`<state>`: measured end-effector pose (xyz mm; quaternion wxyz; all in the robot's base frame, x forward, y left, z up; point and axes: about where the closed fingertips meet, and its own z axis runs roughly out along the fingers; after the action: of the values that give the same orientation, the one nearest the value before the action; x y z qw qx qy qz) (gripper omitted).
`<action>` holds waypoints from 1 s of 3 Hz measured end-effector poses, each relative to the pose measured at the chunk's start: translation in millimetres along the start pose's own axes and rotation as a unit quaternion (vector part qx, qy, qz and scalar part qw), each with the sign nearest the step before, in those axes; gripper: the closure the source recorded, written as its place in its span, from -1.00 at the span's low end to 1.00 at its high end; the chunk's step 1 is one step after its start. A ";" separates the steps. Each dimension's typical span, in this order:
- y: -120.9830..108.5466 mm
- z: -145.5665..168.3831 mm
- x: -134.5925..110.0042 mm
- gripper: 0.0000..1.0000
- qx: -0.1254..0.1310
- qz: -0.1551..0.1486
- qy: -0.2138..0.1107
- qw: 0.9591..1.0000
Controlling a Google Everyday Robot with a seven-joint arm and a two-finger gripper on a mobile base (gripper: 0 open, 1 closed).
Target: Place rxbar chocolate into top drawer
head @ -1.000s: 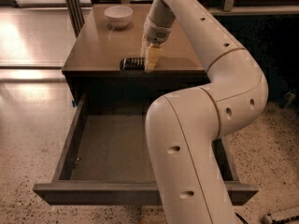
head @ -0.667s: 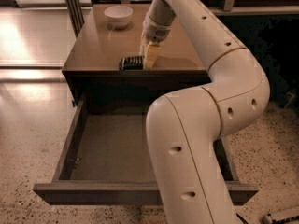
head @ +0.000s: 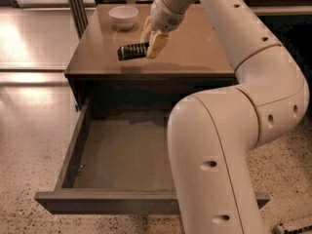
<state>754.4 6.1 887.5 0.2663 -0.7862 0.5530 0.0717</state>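
Note:
The rxbar chocolate (head: 131,51), a flat black bar with white lettering, hangs a little above the brown cabinet top (head: 195,48), near its front edge. My gripper (head: 151,44) reaches down from above and is shut on the bar's right end, with the bar sticking out to the left. The top drawer (head: 109,202) is pulled wide open below the cabinet top. Its smooth grey-brown bottom (head: 122,150) holds nothing that shows. My arm hides the drawer's right side.
A white bowl (head: 123,14) stands at the back left of the cabinet top. My large white arm (head: 219,145) fills the right foreground. A speckled floor (head: 29,145) lies to the left, and a dark metal post (head: 75,6) stands behind the cabinet's left corner.
The bar was lying on the cabinet top between the fingers. Now it is lifted off the surface, and the gripper has risen with it.

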 end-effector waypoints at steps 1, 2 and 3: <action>0.0 0.0 0.0 1.00 0.000 0.000 0.000 1.000; 9.7 -24.6 -11.5 1.00 0.011 -0.035 -0.031 0.999; 23.9 -48.0 -23.1 1.00 0.017 -0.057 -0.044 0.997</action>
<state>715.3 -4.4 929.5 0.3076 -0.8081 0.4958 0.0813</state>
